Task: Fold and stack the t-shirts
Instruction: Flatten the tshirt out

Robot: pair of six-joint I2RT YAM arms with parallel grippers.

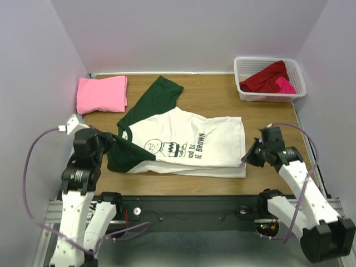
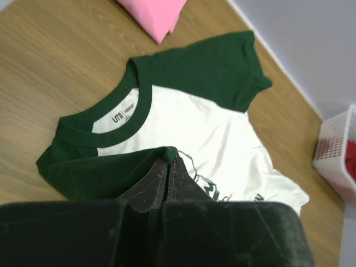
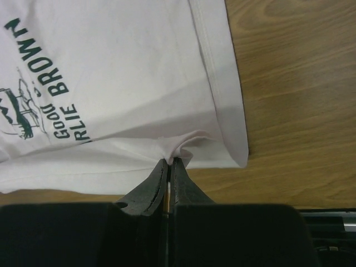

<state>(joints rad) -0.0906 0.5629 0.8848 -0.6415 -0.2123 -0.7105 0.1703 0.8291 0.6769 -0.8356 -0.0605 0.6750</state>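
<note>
- Wood-grain table [image 1: 222, 94] fills the top view, boxed in by pale walls [image 1: 194, 33]. A white lattice basket [image 1: 243, 83] stands at its far right corner, holding a dark red t-shirt [image 1: 267, 78] and a magenta t-shirt [image 1: 285, 85]. A folded pink t-shirt [image 1: 102, 94] lies at the far left.
- The white t-shirt [image 1: 183, 142] lies mid-table, collar to the left and hem to the right, with one green sleeve pointing toward the back wall.
- The left gripper [image 1: 114, 142] holds up the near green sleeve. The right gripper [image 1: 247, 157] points inward at the near right hem corner.
- Left wrist view: bare table [image 2: 55, 72] surrounds the white t-shirt [image 2: 189, 128], with the pink t-shirt [image 2: 156, 14] beyond it and the basket [image 2: 334, 156] at the right edge. The left gripper [image 2: 168, 156] has its jaws pressed together on a raised fold of the dark green sleeve.
- Right wrist view: the white t-shirt [image 3: 122, 72] covers the table [image 3: 295, 83] at left, print lettering visible. The right gripper [image 3: 169, 164] has its jaws closed, pinching a puckered bit of the hem edge near the corner.
</note>
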